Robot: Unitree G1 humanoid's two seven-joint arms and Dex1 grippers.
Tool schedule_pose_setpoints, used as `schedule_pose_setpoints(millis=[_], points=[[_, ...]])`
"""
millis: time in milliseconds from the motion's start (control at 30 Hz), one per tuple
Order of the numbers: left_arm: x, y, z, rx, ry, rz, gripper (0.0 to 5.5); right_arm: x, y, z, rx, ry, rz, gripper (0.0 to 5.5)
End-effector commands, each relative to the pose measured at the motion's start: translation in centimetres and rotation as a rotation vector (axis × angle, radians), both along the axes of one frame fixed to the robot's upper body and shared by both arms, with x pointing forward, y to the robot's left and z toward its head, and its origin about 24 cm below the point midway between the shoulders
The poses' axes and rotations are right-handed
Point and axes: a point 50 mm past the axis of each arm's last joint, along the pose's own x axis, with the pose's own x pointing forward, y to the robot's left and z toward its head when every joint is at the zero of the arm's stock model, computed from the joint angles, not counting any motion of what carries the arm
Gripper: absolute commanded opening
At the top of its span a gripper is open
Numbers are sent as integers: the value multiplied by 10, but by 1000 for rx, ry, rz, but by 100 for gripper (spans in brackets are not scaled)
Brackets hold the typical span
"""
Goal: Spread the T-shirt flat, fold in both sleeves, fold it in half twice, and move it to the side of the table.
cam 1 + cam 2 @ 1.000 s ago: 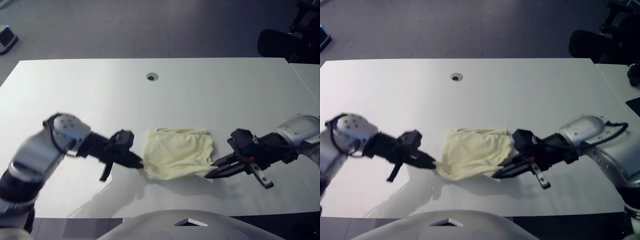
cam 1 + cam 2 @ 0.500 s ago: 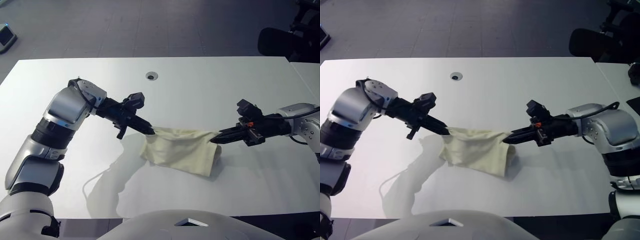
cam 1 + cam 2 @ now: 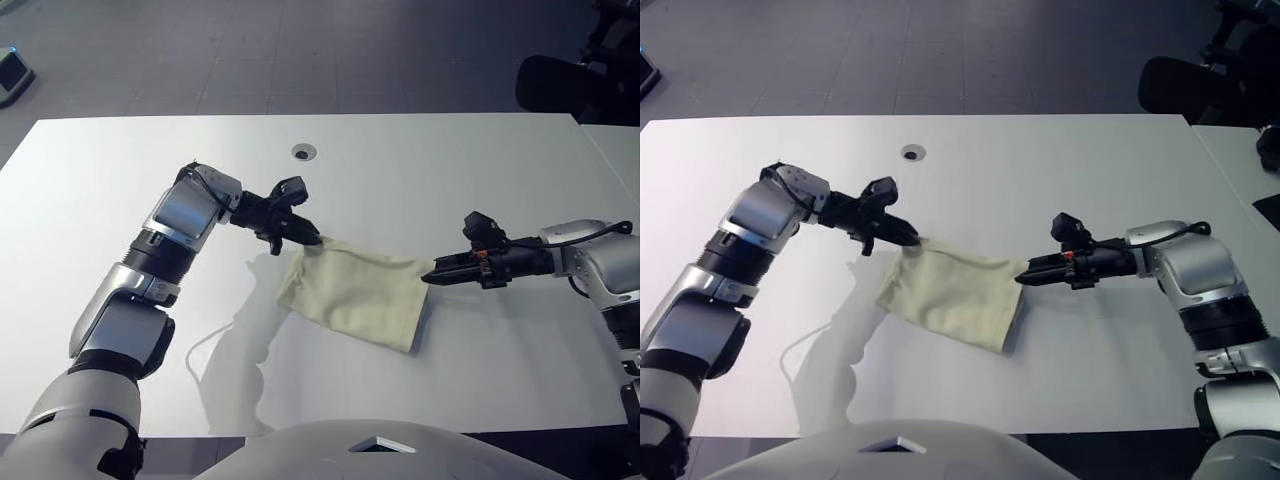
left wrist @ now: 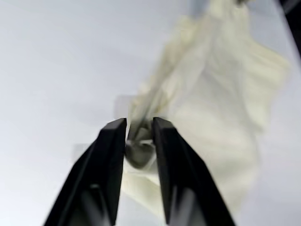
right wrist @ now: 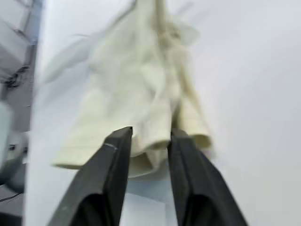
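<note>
Pale-yellow T-shirt (image 3: pixel 355 300) is hanging stretched btwn both pincers, centre of frame, over white tabletop (image 3: pixel 450 170); left pincer (image 3: pixel 312 240) is clamping its upper-left corner; right pincer (image 3: pixel 430 276) is clamping its right corner.

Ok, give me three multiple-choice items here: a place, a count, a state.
1. The pale yellow cloth T-shirt is: A. on the floor B. over the white table, between left gripper and right gripper C. on a chair
2. Grippers holding it: A. none B. one C. two
3. It is: A. folded square B. rumpled, stretched out C. balled up
Key: B, it spans gripper to gripper; C, both wrist views show them shut on cloth; B, creases show.
</note>
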Motion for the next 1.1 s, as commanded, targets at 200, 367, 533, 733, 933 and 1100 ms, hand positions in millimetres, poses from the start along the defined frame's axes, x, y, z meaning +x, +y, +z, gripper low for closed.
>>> schedule_pose_setpoints(millis=[200, 367, 533, 733, 933, 1100], points=[[10, 12, 36, -95, -292, 123, 275, 27, 47, 45, 96, -389, -133, 279], [-36, 20, 36, -297, -90, -3, 351, 0, 102, 33, 296, -327, -19, 352], [-58, 28, 13, -332, 117, -78, 445, -13, 110, 9, 364, -246, -42, 442], [-57, 15, -18, -310, 204, -70, 540, -14, 113, -11, 366, -191, -47, 538], [-52, 9, -31, -290, 231, -89, 540, -18, 119, -7, 406, -169, 27, 538], [-34, -3, -38, -299, 168, -4, 540, -22, 119, -8, 410, -154, 79, 538]])
